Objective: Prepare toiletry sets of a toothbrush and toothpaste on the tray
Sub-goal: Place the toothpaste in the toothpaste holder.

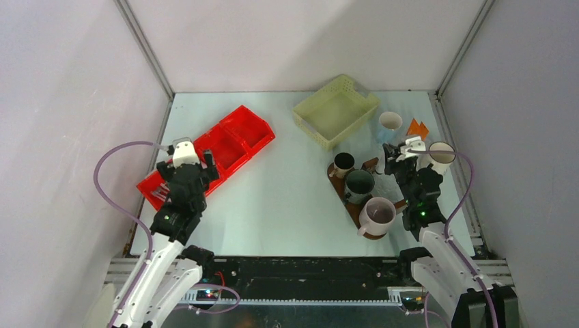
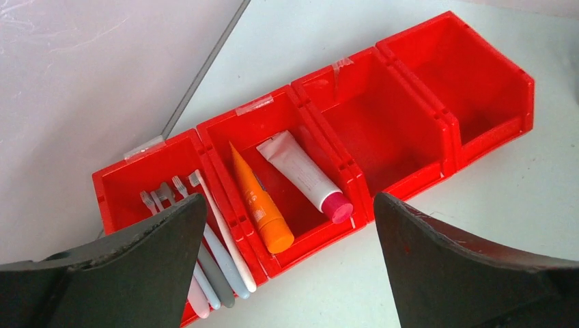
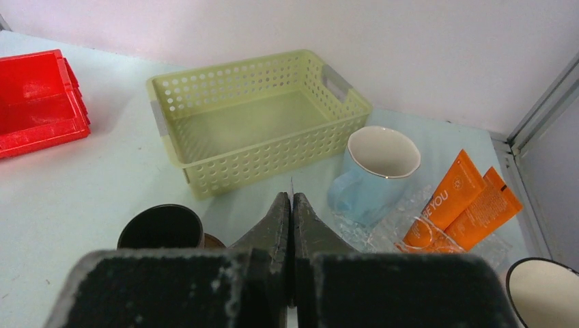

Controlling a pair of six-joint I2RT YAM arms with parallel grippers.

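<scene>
Since mugs look empty, no set made yet: L fingers (image 2: 423, 253) spread wide, hang over red bin (image 2: 416, 96), prob to pick supplies. Orange tube (image 2: 259, 201) + white tube (image 2: 304, 174) w/ pink cap lie in 2nd compartment, seen between finger tips, lower, no contact. Toothbrushes (image 2: 218, 253) in end compartment, partly hidden by one finger. R fingers (image 3: 283, 222) pressed together, empty, parked above tray (image 1: 349, 205) w/ brown mug (image 1: 343, 164), green mug (image 1: 359, 183), mauve mug (image 1: 377, 215).

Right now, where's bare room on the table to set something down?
Free: the wide table stretch between the red bin and the tray, nearer than the basket. Crowded: the right side, with mugs on the tray, the blue mug, orange tubes and right gripper.
</scene>
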